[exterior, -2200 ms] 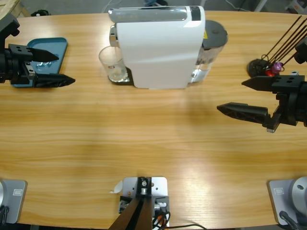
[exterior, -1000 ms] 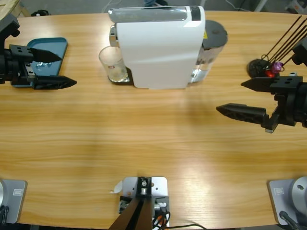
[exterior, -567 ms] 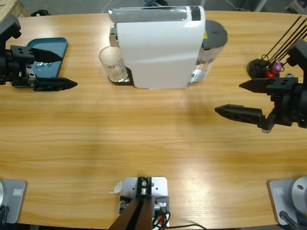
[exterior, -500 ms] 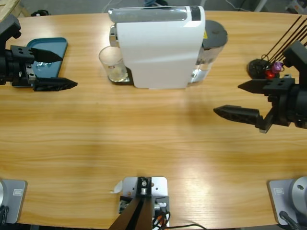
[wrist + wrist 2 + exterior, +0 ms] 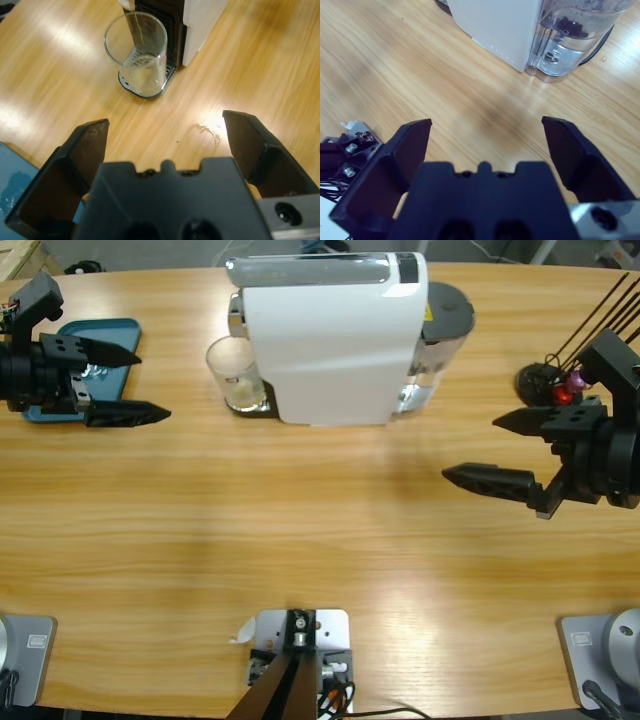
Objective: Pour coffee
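- The glass (image 5: 136, 52) sits on the drip tray of the white coffee machine (image 5: 330, 335), under the spout, and a thin stream runs into it; only a shallow pool shows at the bottom.
- Left pincer (image 5: 135, 386) hangs near the blue tray (image 5: 118, 335) at the desk's (image 5: 300, 530) left end, jaws wide apart, nothing between them, aimed at the glass.
- Right pincer (image 5: 510, 450) hovers off the machine's water-tank (image 5: 575, 35) side, jaws also spread and empty.
- My read: let the pour finish first, then bring the left pincer in level, one jaw on each side of the glass wall, low on the body.
- Close gently; thin clear glass may slip or tip.
- Draw it straight out so the rim clears the spout.
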